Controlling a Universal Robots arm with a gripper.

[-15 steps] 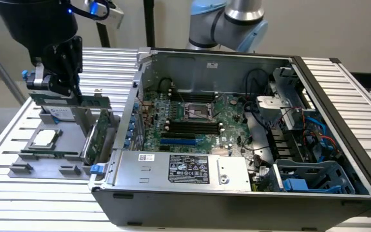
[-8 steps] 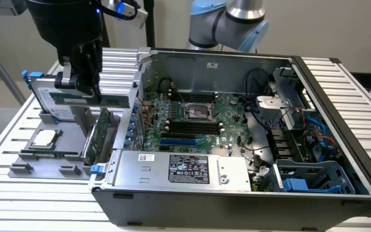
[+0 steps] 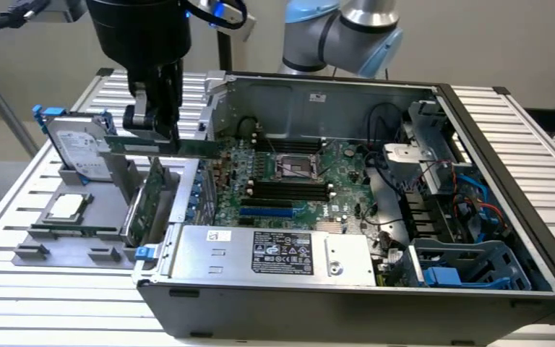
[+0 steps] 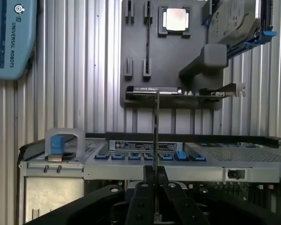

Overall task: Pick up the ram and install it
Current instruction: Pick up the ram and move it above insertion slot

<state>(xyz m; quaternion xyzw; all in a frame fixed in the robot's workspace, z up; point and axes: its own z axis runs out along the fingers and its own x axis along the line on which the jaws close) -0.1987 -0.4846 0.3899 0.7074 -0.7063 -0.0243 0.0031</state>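
Observation:
My gripper hangs over the exterior view's left, between the grey parts holder and the open computer case, and it is shut on the ram. The ram is a long thin green stick held level in the air, one end reaching the case's left wall. From the wrist I see the ram edge-on as a thin line running out from between my closed fingers. Inside the case, the motherboard shows its dark memory slots, right of and below the ram.
The grey holder carries a green expansion card with metal bracket, a square silver processor and a hard drive. A silver power supply fills the case's near side. Cables and blue drive cages sit at its right.

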